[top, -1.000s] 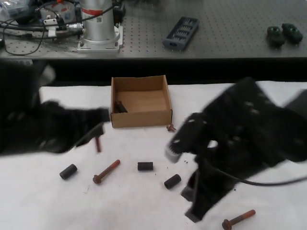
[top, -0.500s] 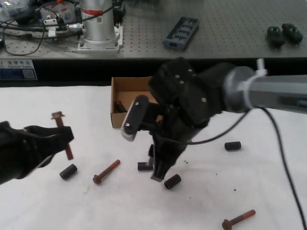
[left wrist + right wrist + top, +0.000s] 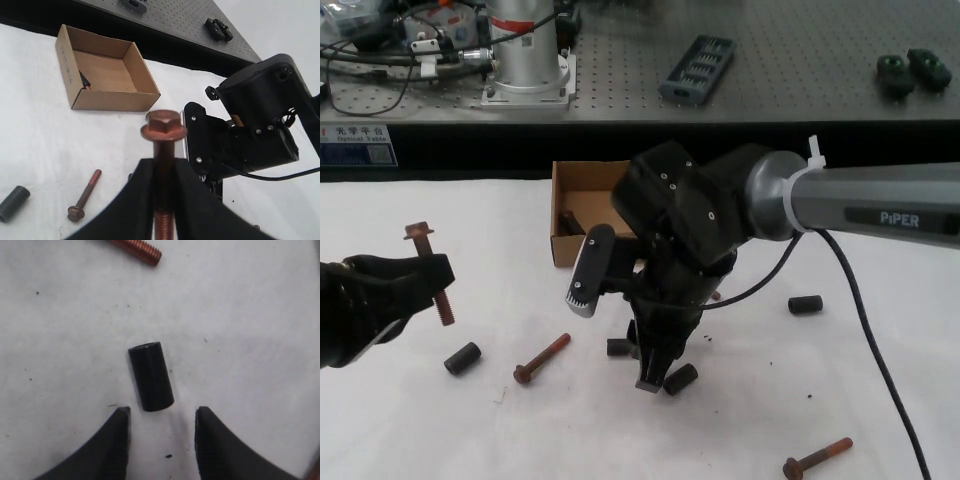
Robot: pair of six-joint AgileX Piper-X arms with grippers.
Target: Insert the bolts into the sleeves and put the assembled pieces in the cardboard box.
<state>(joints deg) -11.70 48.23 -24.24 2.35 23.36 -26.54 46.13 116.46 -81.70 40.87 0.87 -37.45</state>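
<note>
Two claws, one pairing under way.
Left claw (image 3: 162, 170) clamps a bolt (image 3: 163, 131) upright for insertion; right claw (image 3: 161, 415) hangs open over a lying sleeve (image 3: 150, 376), likely to grasp it.

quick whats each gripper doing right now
Left gripper: shut on a bolt.
Right gripper: open, above a sleeve.

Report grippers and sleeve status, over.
Left gripper shut on bolt, head up. Right gripper open over black sleeve lying on white cloth. Second bolt lies apart from sleeve.
</note>
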